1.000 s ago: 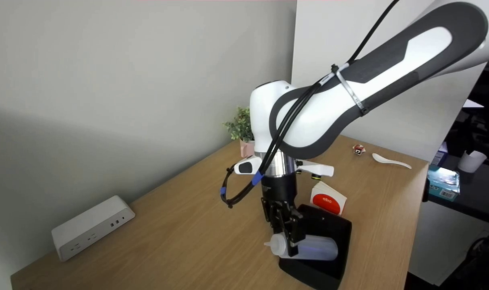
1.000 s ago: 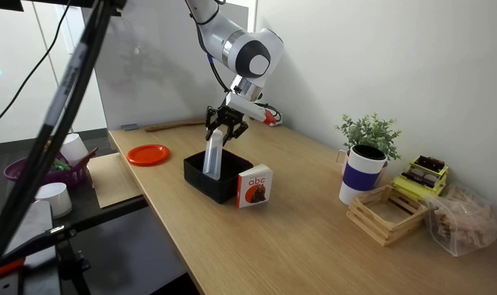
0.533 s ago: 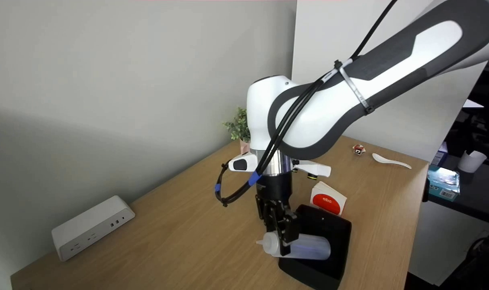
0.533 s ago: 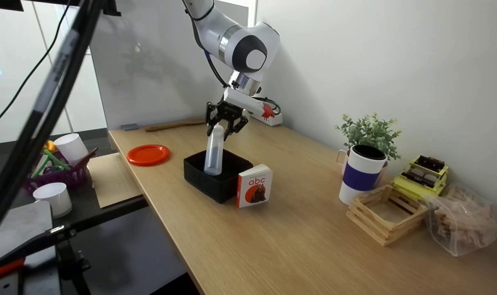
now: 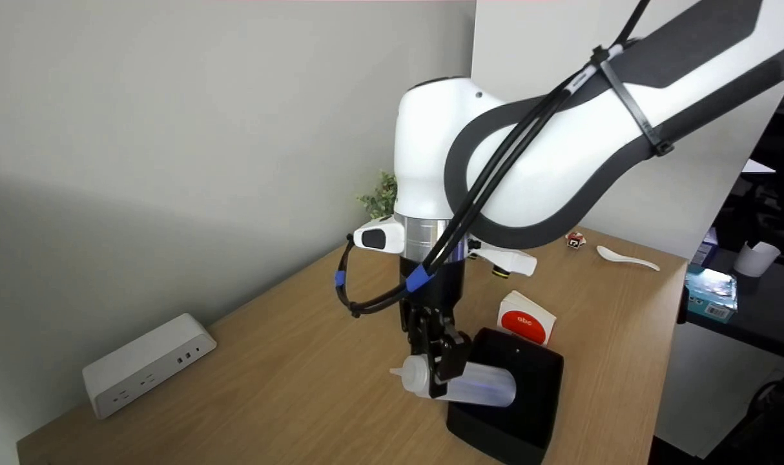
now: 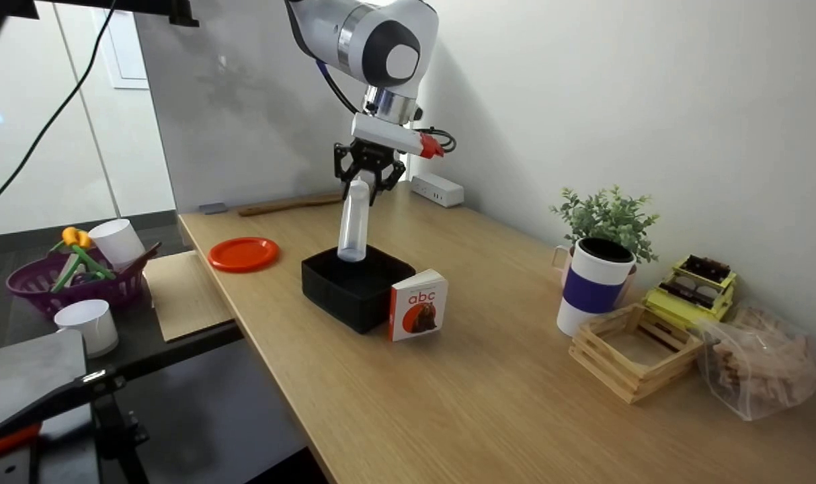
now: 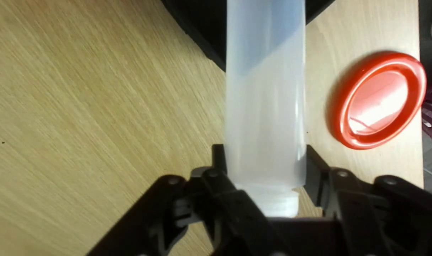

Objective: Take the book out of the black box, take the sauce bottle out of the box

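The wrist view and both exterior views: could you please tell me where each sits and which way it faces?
Wrist view: on the wrist, looking past the claw along the sauce bottle; only the claw shows.
In an exterior view: raised, looking down toward the green plant, white power strip left; arm and claw show.
In an exterior view: raised, looking down toward the power strip, wooden crate near right; arm and claw show.
Both exterior views share the black box, book and sauce bottle, from roughly opposing sides.
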`<state>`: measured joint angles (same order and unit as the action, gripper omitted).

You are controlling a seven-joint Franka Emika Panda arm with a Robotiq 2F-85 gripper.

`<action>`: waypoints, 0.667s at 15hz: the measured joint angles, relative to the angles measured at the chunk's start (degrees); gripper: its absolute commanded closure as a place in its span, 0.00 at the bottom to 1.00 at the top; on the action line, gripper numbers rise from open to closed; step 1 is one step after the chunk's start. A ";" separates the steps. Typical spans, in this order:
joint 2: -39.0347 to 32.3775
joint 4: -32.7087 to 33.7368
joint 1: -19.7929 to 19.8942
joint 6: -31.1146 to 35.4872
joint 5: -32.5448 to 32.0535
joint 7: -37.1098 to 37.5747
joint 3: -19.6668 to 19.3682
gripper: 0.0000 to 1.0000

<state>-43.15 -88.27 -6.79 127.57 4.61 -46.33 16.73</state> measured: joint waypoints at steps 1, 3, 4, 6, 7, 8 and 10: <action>1.09 -1.06 -0.11 0.68 -0.38 1.03 0.00 0.72; 3.29 -3.23 -0.15 1.88 -0.98 2.96 -0.02 0.72; 4.41 -4.44 -0.14 2.68 -1.04 3.65 -0.07 0.72; 6.75 -7.09 -0.03 4.80 -1.04 4.58 -0.17 0.72; 7.91 -8.59 0.13 6.32 -1.02 4.86 -0.17 0.72; 9.08 -10.22 0.38 8.21 -0.86 5.21 -0.18 0.72; 11.42 -13.85 1.31 12.89 0.27 5.77 -0.17 0.72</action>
<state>-31.73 -102.12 -5.48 140.46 4.88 -40.56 16.56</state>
